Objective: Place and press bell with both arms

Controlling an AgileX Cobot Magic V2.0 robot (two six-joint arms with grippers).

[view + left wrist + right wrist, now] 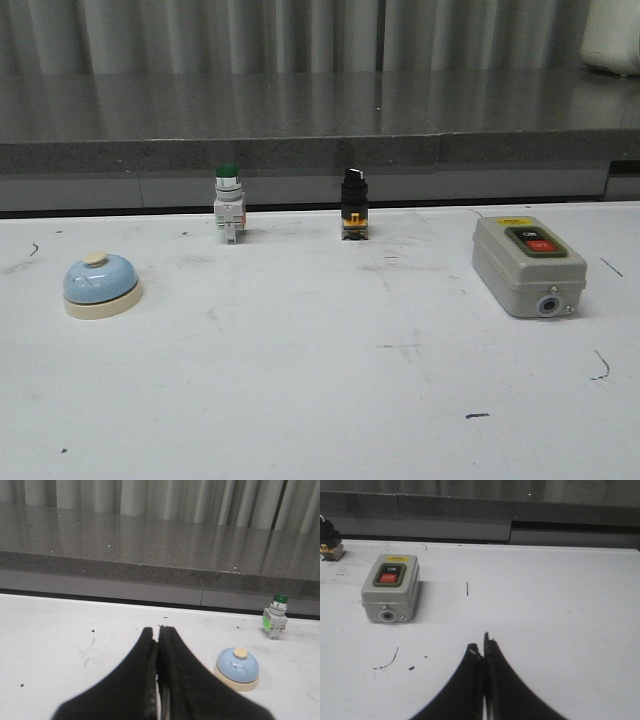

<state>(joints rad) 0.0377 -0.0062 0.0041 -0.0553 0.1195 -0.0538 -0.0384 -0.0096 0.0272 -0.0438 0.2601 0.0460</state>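
Small light-blue domed bell (237, 668) with cream round base and cream knob on top sits upright on the white scuffed table (320, 400), just beside the left gripper (158, 630), untouched. Left jaws pressed together, empty. Right gripper (482, 650) jaws likewise closed on nothing (grey switch box (391, 588) with ON/OFF buttons lies near, ahead of them).

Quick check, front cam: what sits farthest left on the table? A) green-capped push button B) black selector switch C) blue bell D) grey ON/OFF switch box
C: the bell sits near the table's left edge, left of the green-capped push button, the black selector switch and the grey switch box.
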